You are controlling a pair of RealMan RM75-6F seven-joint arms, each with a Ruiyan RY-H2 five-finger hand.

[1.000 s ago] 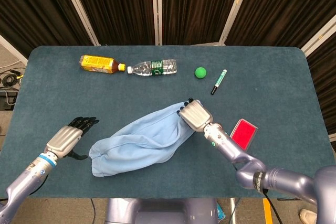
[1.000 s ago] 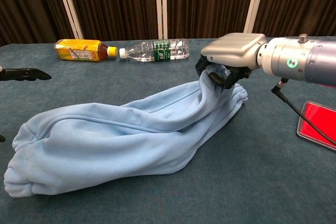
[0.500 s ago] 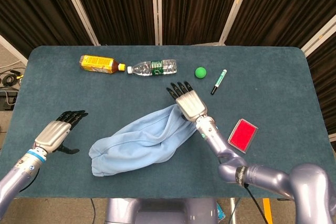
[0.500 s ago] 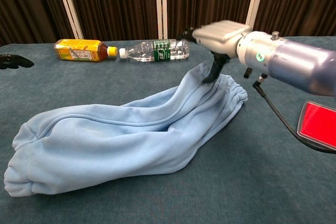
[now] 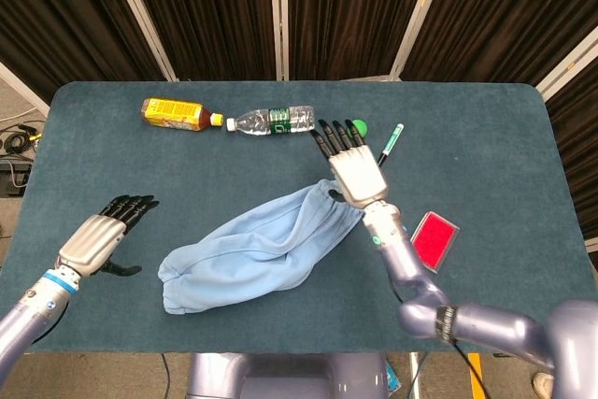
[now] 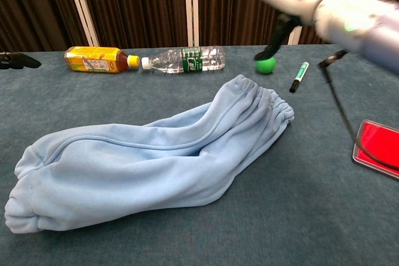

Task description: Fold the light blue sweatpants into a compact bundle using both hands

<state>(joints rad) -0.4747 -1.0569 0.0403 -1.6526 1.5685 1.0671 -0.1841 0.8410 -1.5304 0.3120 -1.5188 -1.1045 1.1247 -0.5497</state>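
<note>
— What is changed? 
— The sweatpants (image 5: pixel 266 249), near the table's (image 5: pixel 523 165) front edge, are released; the right hand (image 5: pixel 352 170) is raised, fingers spread. The left hand (image 5: pixel 98 238) is held empty, fingers extended.
— Counts? 
— Two bottles (image 5: pixel 271 121), one ball (image 6: pixel 266 65), one marker (image 5: pixel 390 145).

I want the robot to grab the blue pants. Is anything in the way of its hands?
Nothing visible is. The right hand is open above the waistband end of the sweatpants. The left hand is open beside the cuff end, only bare table between them.
</note>
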